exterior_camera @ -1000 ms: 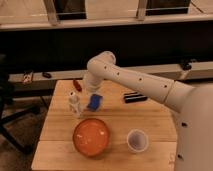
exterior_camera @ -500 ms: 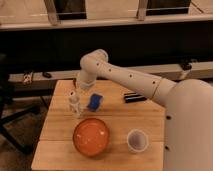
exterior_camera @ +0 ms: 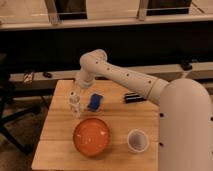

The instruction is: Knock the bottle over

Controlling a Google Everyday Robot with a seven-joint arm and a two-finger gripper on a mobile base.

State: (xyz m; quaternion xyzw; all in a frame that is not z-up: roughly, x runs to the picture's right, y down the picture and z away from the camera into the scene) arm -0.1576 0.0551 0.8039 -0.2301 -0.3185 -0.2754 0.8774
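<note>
The bottle (exterior_camera: 75, 106) is a small whitish shape standing upright near the left side of the wooden table (exterior_camera: 120, 117), just behind the orange bowl (exterior_camera: 91, 136). The red object behind it is hidden. My gripper (exterior_camera: 75, 96) hangs at the end of the white arm (exterior_camera: 120, 75), right over the top of the bottle and touching or nearly touching it; I cannot tell which.
A blue object (exterior_camera: 95, 101) lies just right of the bottle. A black object (exterior_camera: 132, 97) lies at the back right of the table. A white cup (exterior_camera: 137, 141) stands at the front right. A dark counter runs behind the table.
The arm has swung left and the gripper has come down onto the bottle's top. The red spot seen above the bottle a second ago no longer shows. The bottle still stands.
</note>
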